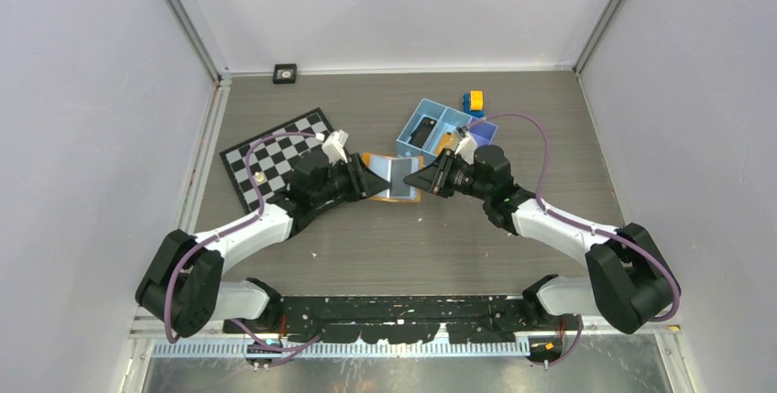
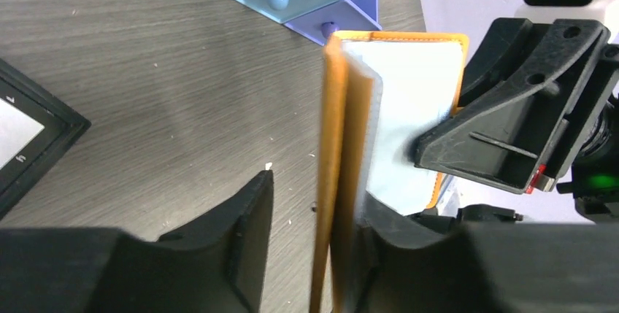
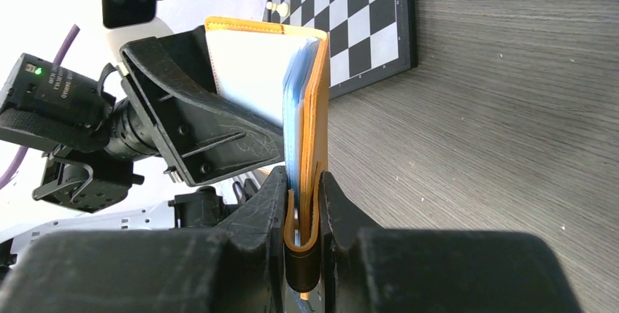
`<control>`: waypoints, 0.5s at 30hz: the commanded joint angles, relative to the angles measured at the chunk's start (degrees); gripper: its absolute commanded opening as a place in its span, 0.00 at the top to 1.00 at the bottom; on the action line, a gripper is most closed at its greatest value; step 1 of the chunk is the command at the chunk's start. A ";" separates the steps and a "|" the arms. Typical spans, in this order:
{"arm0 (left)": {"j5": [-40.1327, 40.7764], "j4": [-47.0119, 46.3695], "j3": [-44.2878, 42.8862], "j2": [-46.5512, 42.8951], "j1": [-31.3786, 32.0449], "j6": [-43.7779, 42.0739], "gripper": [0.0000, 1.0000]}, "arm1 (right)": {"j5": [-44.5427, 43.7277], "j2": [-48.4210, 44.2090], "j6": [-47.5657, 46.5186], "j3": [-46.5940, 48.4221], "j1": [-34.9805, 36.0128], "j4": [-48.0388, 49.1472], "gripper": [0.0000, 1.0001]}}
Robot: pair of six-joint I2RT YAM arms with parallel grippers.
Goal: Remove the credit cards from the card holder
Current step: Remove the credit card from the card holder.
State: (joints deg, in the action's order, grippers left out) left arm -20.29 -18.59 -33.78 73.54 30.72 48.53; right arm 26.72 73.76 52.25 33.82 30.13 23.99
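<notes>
Orange card holder (image 1: 396, 178) stands open at mid-frame in the top view, on the grey wood-grain worktop (image 1: 366, 237), held up between the two arms. Its pale sleeves face the camera.

Right fingers (image 3: 264, 211): clenched on the holder. In the right wrist view both fingers press one orange flap from either side at its lower edge, with blue-tinted sleeves sandwiched against that flap. The flap rises upright out of the grip toward the top of the frame.

Left fingers (image 2: 248, 247): spread, not clamping. In the left wrist view the other orange flap stands on edge between them. It lies against the finger at lower right of the frame, and a clear gap separates it from the finger at lower left.

Each wrist view also shows the opposite arm's black finger lying against the pale inner sleeve of the holder. Whether any card has left a sleeve cannot be told.

Surroundings, top view:
- Blue tray (image 1: 431, 118), three compartments, sits just beyond the holder at upper centre right. Its lower corner is near the right arm's wrist.
- Small yellow-and-blue block (image 1: 474, 102) sits just beside the tray's far right side.
- Chessboard (image 1: 275, 159) lies tilted at centre left, and the left arm crosses its near corner.
- Small black square item (image 1: 285, 72) rests at the back wall, upper left of centre.
</notes>
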 commanded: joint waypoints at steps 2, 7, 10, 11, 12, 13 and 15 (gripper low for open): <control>1.77 -1.01 -0.34 -2.00 -0.11 -1.13 0.83 | 1.87 0.16 0.61 0.72 0.10 5.43 0.99; 2.28 -0.22 -0.44 -2.16 -0.13 -1.37 1.00 | -0.28 -0.84 -0.62 0.80 0.09 3.04 0.99; 2.32 -0.09 -0.42 -2.41 -0.16 -1.27 1.00 | -2.16 -2.30 -1.85 0.74 0.09 0.66 0.95; 2.43 -0.01 -0.42 -2.62 -0.20 -1.32 1.00 | -2.70 -2.85 -2.15 0.61 0.10 0.13 0.92; 2.53 0.04 -0.31 -2.80 -0.16 -1.33 1.00 | -3.25 -3.40 -2.28 0.44 0.10 -0.16 0.87; 2.69 0.04 -0.21 -2.99 -0.14 -1.34 1.00 | -3.85 -3.97 -2.40 0.14 0.10 -0.32 0.81; 3.12 0.04 0.00 -3.36 -0.15 -1.34 1.00 | -4.61 -4.90 -2.45 -0.35 0.09 -0.42 0.70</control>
State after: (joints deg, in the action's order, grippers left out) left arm -19.90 -18.48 -33.78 72.58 31.03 48.03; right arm 24.71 72.84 51.16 33.80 30.35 22.24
